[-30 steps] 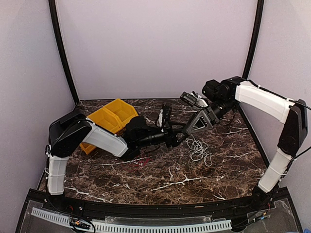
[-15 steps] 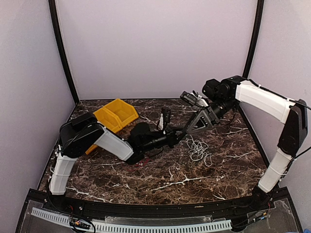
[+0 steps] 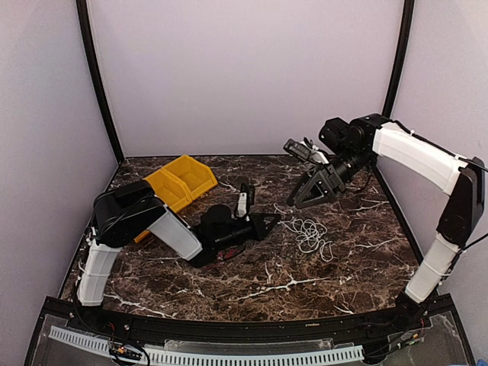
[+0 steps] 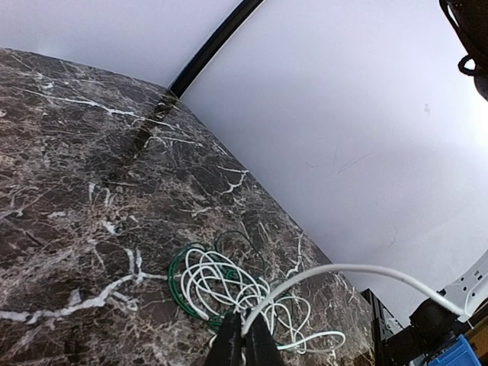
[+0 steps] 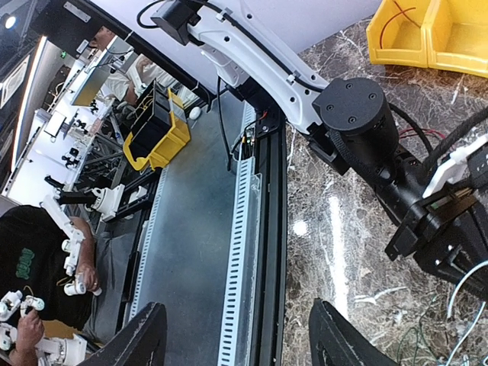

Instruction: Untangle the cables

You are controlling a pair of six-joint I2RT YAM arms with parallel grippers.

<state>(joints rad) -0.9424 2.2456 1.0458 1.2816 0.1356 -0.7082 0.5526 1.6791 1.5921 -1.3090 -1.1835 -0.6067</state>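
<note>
Progress looks slight: left gripper [image 4: 244, 341] is clamped on a strand of the white cable [image 4: 343, 268], its coil snarled with a green cable [image 4: 173, 284] right of the bench [image 4: 69, 152] middle, while right gripper [image 5: 244, 339] hangs wide, empty.

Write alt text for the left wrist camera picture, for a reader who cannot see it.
The left gripper, shut at the bottom edge, pinches a white cable that arcs up and off to the right. Behind it a loose coil of white and green wire lies on the marble table, with a pale wall beyond.
</note>
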